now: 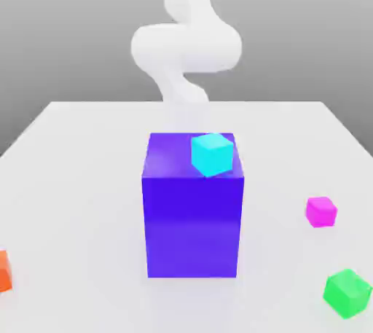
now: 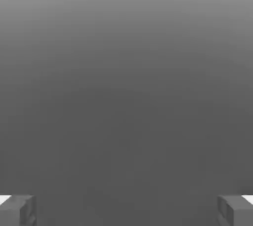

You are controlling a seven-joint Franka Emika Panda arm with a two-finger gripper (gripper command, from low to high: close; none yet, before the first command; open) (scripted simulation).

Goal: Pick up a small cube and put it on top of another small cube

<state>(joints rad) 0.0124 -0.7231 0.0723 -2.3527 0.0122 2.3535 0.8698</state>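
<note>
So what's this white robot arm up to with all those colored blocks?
Nothing is being held yet. The tool has its fingers spread wide with nothing between them. A cyan cube sits on the big blue-purple block. The pink cube, a green cube and an orange one lie apart on the white table.

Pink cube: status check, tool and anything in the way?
Tool open, holding nothing. Pink cube on table, exterior view's right, untouched. Green cube near it, apart. Cyan cube atop blue block; not blocking.
</note>
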